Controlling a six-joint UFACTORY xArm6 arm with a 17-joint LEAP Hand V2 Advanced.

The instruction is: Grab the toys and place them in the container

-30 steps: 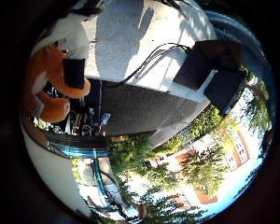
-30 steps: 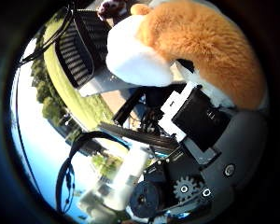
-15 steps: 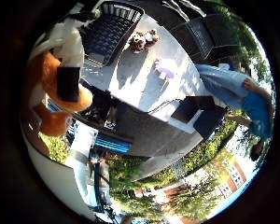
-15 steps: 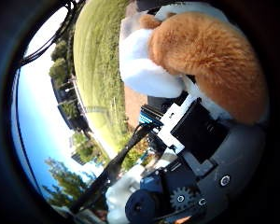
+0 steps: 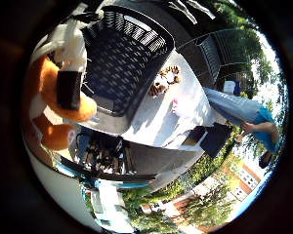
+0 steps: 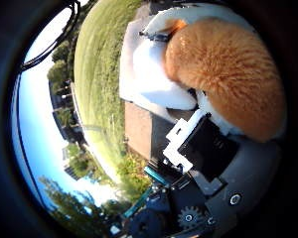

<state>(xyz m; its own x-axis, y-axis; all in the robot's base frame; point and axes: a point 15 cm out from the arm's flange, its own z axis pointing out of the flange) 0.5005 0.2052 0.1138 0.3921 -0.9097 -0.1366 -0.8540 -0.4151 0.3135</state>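
An orange and white plush toy (image 6: 223, 79) fills much of the thumb side view, pressed close against my palm. My right hand (image 6: 198, 148) is shut on it, and a black finger pad (image 5: 68, 90) lies across its orange body. The black slatted basket (image 5: 151, 36) stands on the pale table (image 5: 151, 122), right beside the held plush. A small striped tiger toy (image 5: 163, 82) lies on the table next to the basket's side. A small pink toy (image 5: 178, 105) rests a little farther along the table.
A dark box (image 5: 216, 139) sits near the table's edge. A person in blue jeans (image 5: 234, 107) is beside the table. Dark slatted chairs (image 5: 212, 53) stand behind it. Grass (image 6: 97, 74), trees and buildings surround the spot.
The views have swung as the hand moved with the plush. The basket, smaller in view a moment ago, now fills a large part of the little finger side view.
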